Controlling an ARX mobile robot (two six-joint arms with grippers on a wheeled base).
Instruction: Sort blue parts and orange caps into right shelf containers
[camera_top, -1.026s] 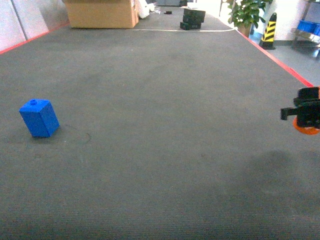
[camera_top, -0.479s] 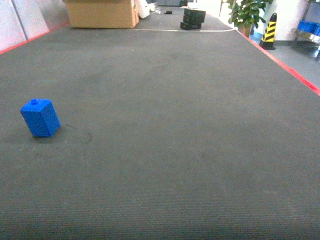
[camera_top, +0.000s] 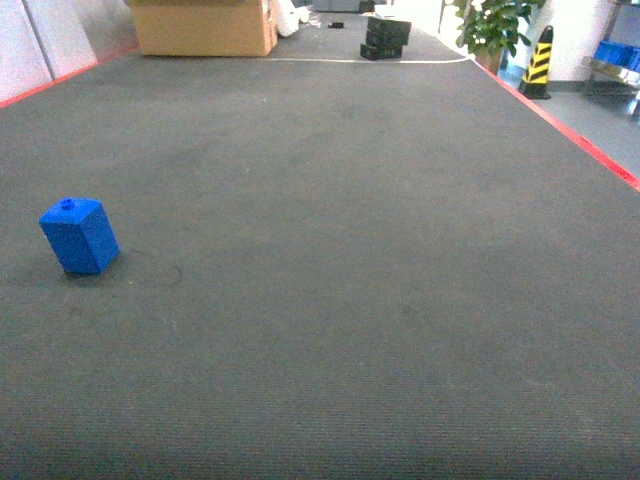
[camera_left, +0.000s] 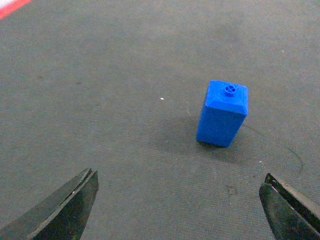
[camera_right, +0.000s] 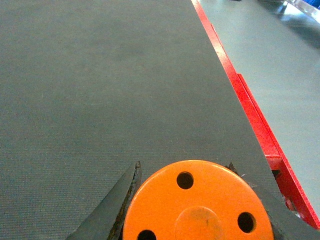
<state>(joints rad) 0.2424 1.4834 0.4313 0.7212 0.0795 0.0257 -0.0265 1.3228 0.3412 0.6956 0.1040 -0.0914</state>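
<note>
Orange cap (camera_right: 197, 205) sits clamped in the right claw (camera_right: 195, 200).

The surface (camera_top: 350, 250) is a dark grey, matt, finely ribbed mat with a glossy red painted edge (camera_right: 250, 110). The blue part (camera_left: 223, 113) looks like smooth, slightly shiny plastic. The orange cap (camera_right: 197, 205) is smooth matt plastic, held between dull black pincer fingers (camera_right: 117, 200).

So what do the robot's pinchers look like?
Only the fingertips show. The left gripper has two flat black fingers that narrow to wedge-shaped points. The right gripper shows thin dark grey fingers with sharp tips. No cables or markings are visible.
</note>
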